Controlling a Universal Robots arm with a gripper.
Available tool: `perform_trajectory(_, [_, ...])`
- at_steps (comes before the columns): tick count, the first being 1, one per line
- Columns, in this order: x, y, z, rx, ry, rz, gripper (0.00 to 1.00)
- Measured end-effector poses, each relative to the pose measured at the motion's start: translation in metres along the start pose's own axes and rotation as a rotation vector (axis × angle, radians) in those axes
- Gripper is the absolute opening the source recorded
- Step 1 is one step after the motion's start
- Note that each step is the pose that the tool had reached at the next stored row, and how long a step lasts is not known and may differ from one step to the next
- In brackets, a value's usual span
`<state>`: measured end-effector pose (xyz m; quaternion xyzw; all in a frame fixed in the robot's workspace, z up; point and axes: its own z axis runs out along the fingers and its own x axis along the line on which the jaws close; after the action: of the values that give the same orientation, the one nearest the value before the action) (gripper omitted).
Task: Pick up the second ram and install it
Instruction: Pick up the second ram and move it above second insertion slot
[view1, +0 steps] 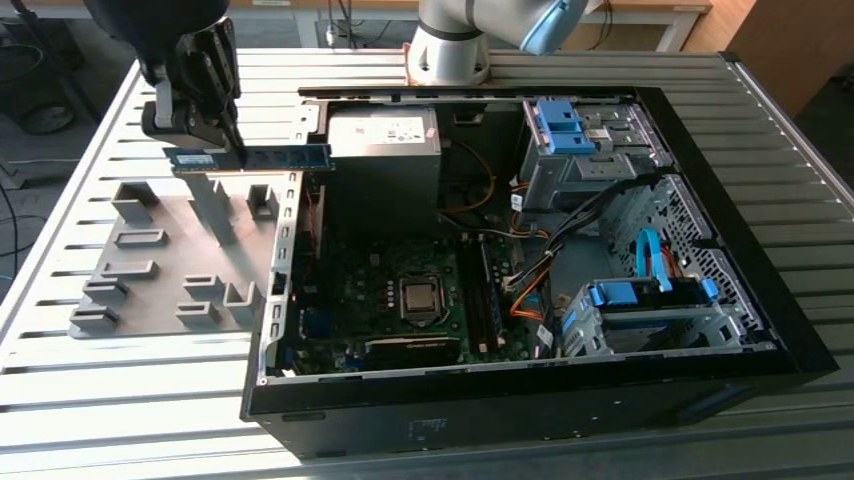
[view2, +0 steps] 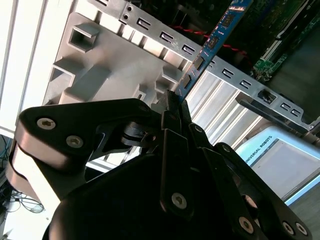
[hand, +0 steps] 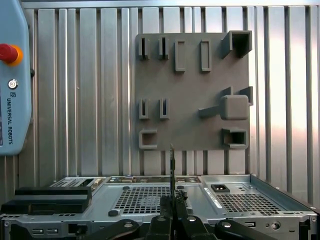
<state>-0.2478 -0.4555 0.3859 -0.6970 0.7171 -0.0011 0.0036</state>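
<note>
Since the exterior view has the clearest angle, we'll start there. The end effector (view1: 203, 143) hangs in the air over the far end of the grey holder (view1: 160, 270), with its fingers pinched on the ram stick (view1: 287, 156). The ram stick is on edge and roughly level, lifted clear of the holder's slots.

The grip is near the middle. One part pokes out to the exterior view's left, and the other part runs to the exterior view's right. Its tip ends close to the wall of the open computer case (view1: 534, 400).

The motherboard (view1: 387, 295) lies down inside the case, well apart from the ram stick. The holder and case both sit on the slatted bench (view1: 80, 400).

In the first wrist view we see the ram stick (hand: 172, 170) edge-on, sticking straight out from between the fingers.
</note>
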Motion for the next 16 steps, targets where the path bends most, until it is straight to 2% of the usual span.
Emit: perform_trajectory(16, [-0.0002, -0.006, 0.0, 0.0, 0.0, 0.0, 0.14])
